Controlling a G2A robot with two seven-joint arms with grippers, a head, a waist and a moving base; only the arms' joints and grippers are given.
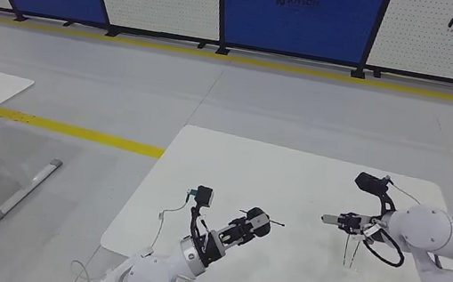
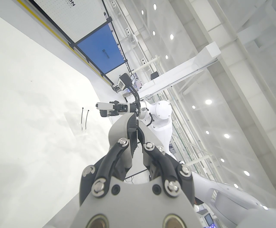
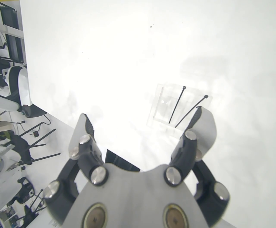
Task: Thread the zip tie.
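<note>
Pinches a thin black zip tie (image 1: pixel 276 222) in the fully closed left gripper (image 1: pixel 256 223), above the near part of the table (image 1: pixel 292 179), one end poking out sideways. Holds the right gripper (image 3: pixel 142 112) spread wide and empty over the table, near two more zip ties (image 3: pixel 176 105) lying side by side on a clear sheet (image 3: pixel 159 103).

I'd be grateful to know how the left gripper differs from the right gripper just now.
The left gripper is shut; the right gripper is open. The right gripper hangs by the two zip ties; the left gripper sits farther off. Both are clear of the table.
</note>
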